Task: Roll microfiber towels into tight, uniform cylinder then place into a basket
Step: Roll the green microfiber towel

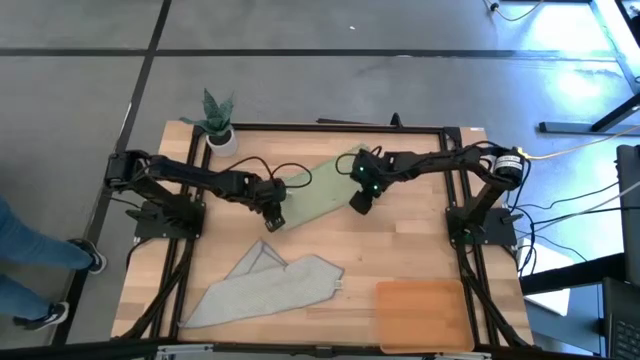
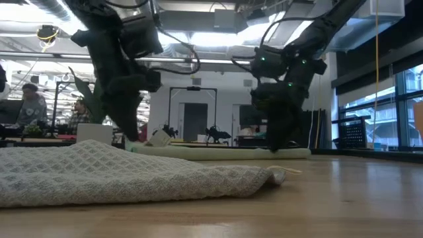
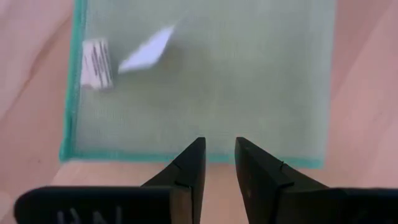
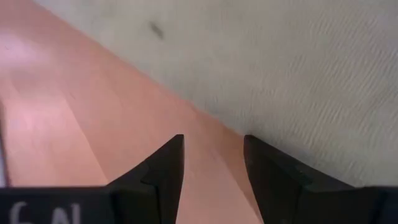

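Nearest the front edge of the pale wooden table (image 1: 400, 255) lies the orange-brown basket (image 1: 420, 312), a flat shallow tray at the right front corner, with nothing in it; just to its left the pale grey microfiber towel (image 1: 265, 285) lies loosely crumpled and unrolled, its waffled weave filling the foreground of the low view (image 2: 119, 175); farther back, near the middle of the table, the pale sage green towel (image 1: 320, 195) lies spread flat at a slant, with both arms working at its ends; the left gripper (image 1: 275, 220) stands at the towel's near left end, its two dark fingers (image 3: 186, 177) a narrow gap apart and pointing down at the teal-stitched hem, holding nothing, with a white care label (image 3: 96, 62) showing on the cloth beyond; the right gripper (image 1: 360, 203) stands at the towel's right edge, its fingers (image 4: 165, 168) parted over bare wood just beside the cloth's edge, and it too grips nothing; at the far left corner of the table stands a small green potted plant (image 1: 218, 122) in a white pot; off the table's left side, a person's legs in blue jeans (image 1: 25, 255) show on the grey floor.
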